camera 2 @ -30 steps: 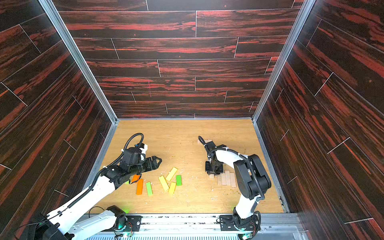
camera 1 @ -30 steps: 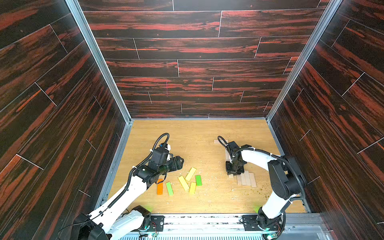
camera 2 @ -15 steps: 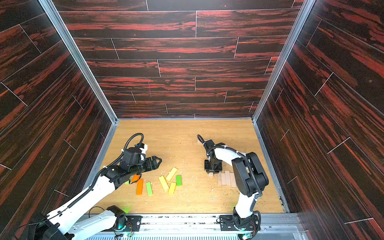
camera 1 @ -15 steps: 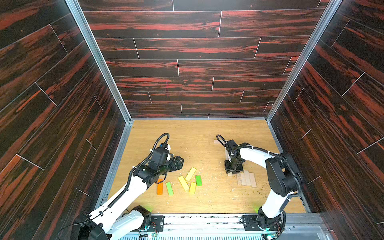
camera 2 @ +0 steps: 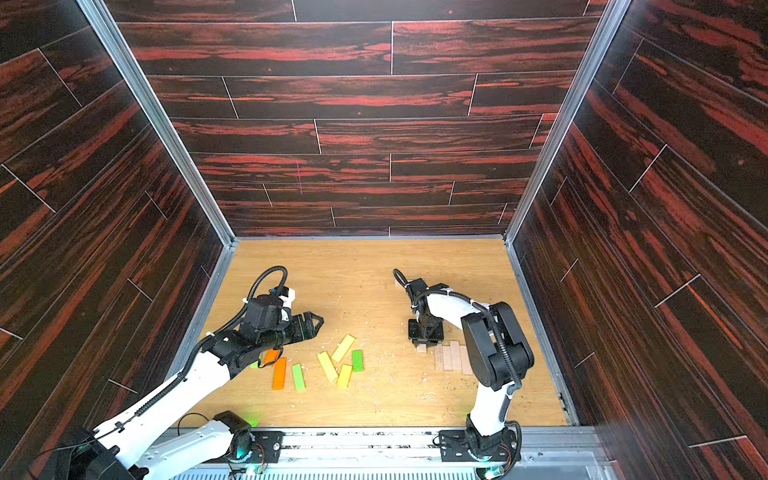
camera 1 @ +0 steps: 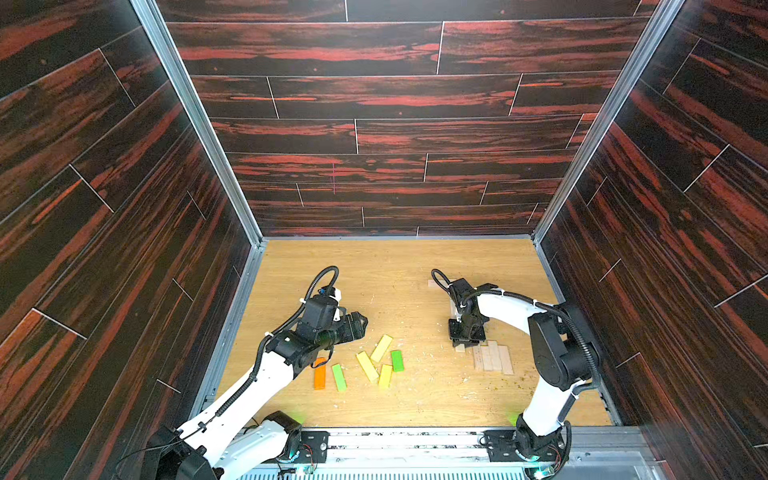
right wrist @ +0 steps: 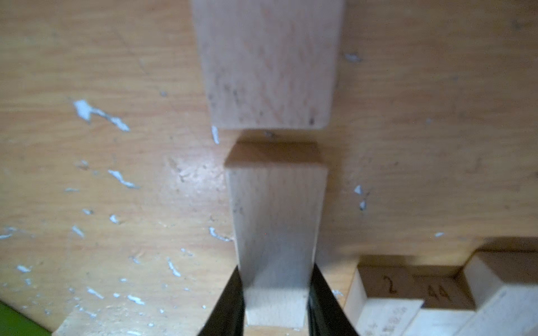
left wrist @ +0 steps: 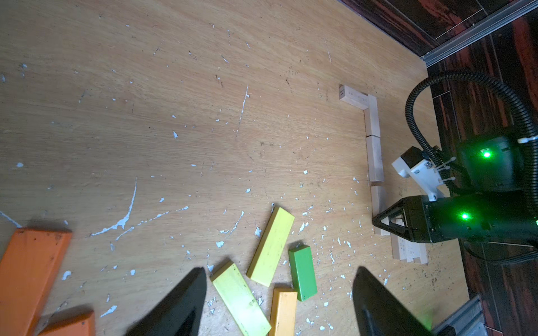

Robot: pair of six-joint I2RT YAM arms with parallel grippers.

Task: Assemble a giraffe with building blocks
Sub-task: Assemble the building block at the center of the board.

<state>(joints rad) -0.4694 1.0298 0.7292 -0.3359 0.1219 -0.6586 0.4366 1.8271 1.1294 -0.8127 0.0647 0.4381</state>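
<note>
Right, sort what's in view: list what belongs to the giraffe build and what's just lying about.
Belongs to the job:
- pale plank held in the right gripper
- laid line of pale planks
- spare pale planks
- yellow planks, green planks, orange planks

Just lying about:
- white flecks scattered on the table

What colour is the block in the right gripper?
Plain pale wood. The block shows best in the right wrist view.
</note>
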